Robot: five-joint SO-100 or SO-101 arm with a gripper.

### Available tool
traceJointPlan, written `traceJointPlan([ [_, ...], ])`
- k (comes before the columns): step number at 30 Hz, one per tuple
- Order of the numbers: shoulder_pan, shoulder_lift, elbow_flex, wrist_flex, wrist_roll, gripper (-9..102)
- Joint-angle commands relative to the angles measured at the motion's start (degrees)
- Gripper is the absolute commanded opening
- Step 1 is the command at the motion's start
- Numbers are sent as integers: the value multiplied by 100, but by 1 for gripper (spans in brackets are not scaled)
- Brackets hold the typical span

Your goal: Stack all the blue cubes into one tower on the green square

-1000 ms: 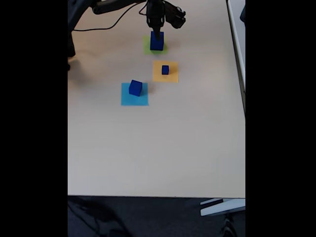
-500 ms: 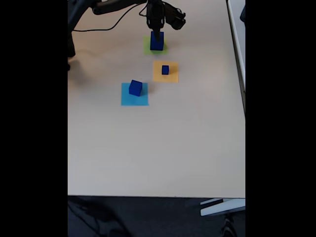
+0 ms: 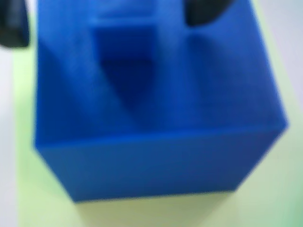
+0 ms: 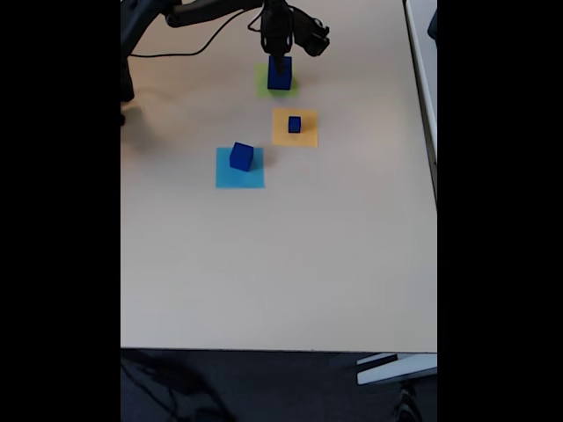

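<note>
Hovering over the large cube point(image 4: 280, 74) on the green square point(image 4: 263, 83), my tool point(image 4: 280, 58) has fingers point(image 3: 203, 10) spread, touching nothing. No writing readable. Other cubes sit on separate squares.

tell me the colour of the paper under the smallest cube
Orange-yellow paper square, clearest in the fixed view, under the small dark blue cube.

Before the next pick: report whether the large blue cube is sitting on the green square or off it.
On it. The large blue cube rests on the green square; in the wrist view, lime paper shows around its base.
</note>
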Motion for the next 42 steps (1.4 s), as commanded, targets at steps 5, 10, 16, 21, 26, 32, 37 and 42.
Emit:
traceJointPlan([
  [5, 53, 79, -44, -35, 0, 11],
  [10, 70, 105, 18, -44, -9, 10],
  [16, 123, 176, 123, -44, -62, 10],
  [21, 185, 237, 185, -44, -123, 9],
  [26, 290, 343, 343, -141, -290, 9],
  [32, 439, 615, 835, -448, -519, 8],
  [37, 457, 738, 993, -519, -536, 7],
  [42, 466, 791, 1028, -519, -536, 6],
])
